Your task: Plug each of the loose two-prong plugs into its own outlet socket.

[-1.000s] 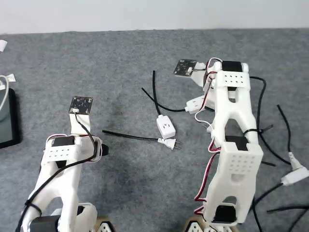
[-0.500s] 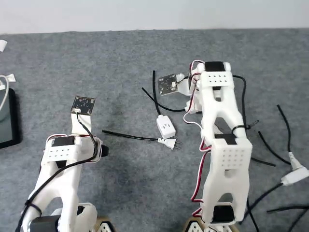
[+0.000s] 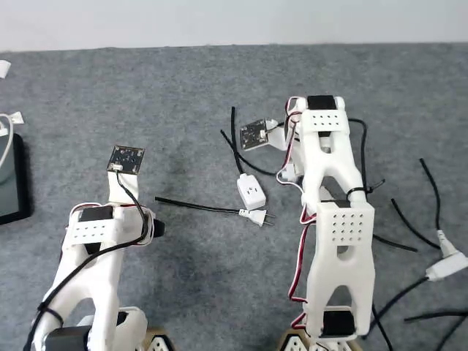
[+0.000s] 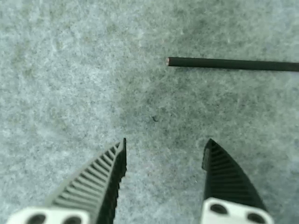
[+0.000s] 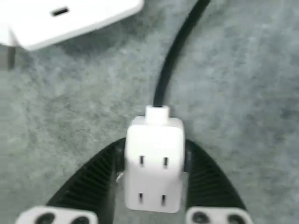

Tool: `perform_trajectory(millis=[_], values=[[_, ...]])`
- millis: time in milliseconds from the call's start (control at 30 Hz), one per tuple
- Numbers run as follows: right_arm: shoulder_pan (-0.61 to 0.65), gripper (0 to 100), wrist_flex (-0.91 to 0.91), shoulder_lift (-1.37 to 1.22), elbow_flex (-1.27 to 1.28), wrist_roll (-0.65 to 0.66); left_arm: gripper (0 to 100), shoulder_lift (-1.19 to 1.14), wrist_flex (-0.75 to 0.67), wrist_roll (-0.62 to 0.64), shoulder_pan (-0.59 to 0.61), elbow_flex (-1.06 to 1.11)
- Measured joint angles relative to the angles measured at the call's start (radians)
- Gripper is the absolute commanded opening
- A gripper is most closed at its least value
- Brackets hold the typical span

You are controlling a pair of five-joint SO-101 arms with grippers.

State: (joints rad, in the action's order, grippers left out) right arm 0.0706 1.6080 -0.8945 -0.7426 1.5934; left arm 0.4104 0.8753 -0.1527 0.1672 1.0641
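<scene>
A grey felt-like mat (image 3: 183, 88) with a matt, fuzzy nap covers the table. A white plastic socket block (image 5: 155, 163), smooth with a soft sheen, is clasped by the right gripper (image 5: 154, 145), whose black plastic fingers (image 5: 88, 186) are matt and ribbed. From the block's end runs a black cord (image 5: 175, 56), smooth and rubbery-looking. Just beyond the block lies a flat white plastic housing (image 5: 70, 18), smooth and slightly glossy. Near the block, a white moulded plug (image 3: 254, 215) has two small prongs that look metallic. Over the block, the white right arm (image 3: 344, 234) is matt plastic with a perforated panel. The left gripper (image 4: 163, 151), its jaws spread apart, has similar matt ribbed fingers (image 4: 103, 179). Ahead of them, a cut black cable (image 4: 233, 64) is matt, with a coppery core at its tip.
</scene>
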Motion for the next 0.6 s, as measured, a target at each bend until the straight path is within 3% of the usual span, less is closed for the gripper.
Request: perform_trajectory(millis=[133, 233, 400, 600], values=[[0.003, 0.9, 0.129, 0.037, 0.000, -0.072, 25, 0.000, 0.000, 0.000, 0.000, 0.000], [0.035, 0.9, 0.143, 0.135, 0.000, -0.273, 25, 0.000, 0.000, 0.000, 0.000, 0.000], [0.124, 0.8, 0.143, 0.315, 0.000, -0.824, 25, 0.000, 0.000, -0.002, 0.000, 0.000], [0.239, 0.8, 0.144, 0.404, 0.021, -1.668, 25, 0.000, 0.000, -0.002, 0.000, 0.000]])
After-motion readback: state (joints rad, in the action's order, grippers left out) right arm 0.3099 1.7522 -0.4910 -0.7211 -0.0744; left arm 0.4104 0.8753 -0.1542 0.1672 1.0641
